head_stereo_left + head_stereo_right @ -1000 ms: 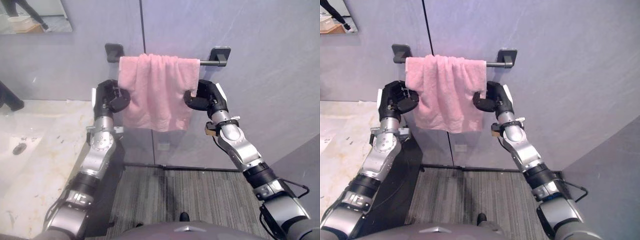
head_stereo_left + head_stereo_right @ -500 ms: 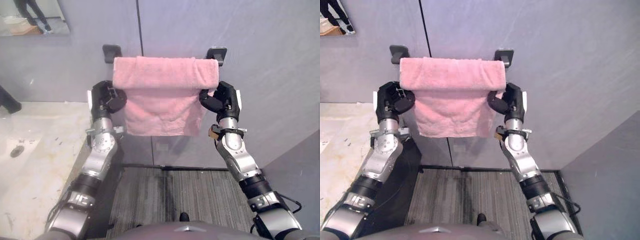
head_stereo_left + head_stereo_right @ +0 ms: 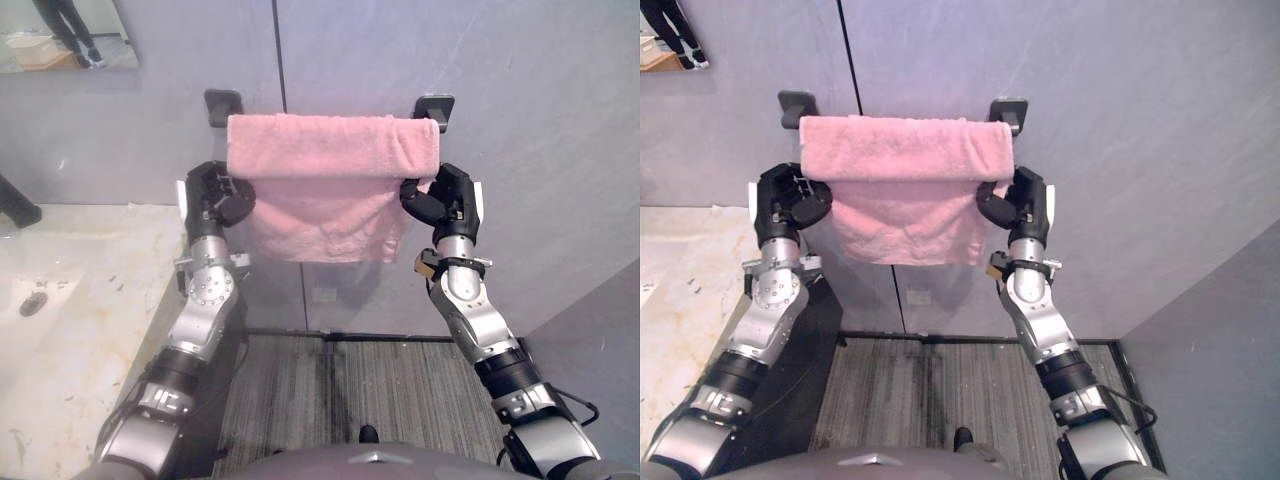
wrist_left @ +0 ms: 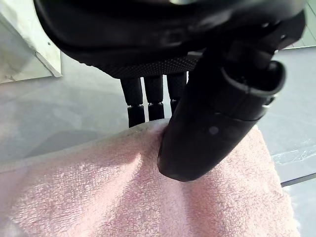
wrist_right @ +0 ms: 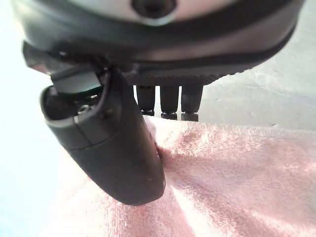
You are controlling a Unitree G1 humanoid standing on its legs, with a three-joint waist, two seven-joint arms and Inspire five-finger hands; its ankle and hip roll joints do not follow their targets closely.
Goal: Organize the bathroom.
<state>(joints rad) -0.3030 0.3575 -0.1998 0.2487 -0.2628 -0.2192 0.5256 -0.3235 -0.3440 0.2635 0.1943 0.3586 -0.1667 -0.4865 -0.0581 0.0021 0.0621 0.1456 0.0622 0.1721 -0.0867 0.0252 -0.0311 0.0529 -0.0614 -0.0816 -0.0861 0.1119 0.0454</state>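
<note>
Pink towel held at both edges on the wall rail.
Left of the towel rail (image 3: pixel 428 104), the left hand (image 3: pixel 216 194) pinches the pink towel (image 3: pixel 330 175) draped over it; at its right end, the right hand (image 3: pixel 441 196) pinches the other edge.

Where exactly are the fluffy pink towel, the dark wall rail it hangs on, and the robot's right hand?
Pink towel (image 3: pixel 330 145), left eye view: folded front.
Dark rail (image 3: pixel 436 104), left eye view: end bracket.
Right hand (image 3: pixel 444 196), left eye view: palm, pinching the towel's edge.

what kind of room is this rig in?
Most likely a bathroom: a pink towel hangs over a wall-mounted towel bar, a pale stone counter with a sink drain sits at the left, and a mirror is on the grey wall.
</note>
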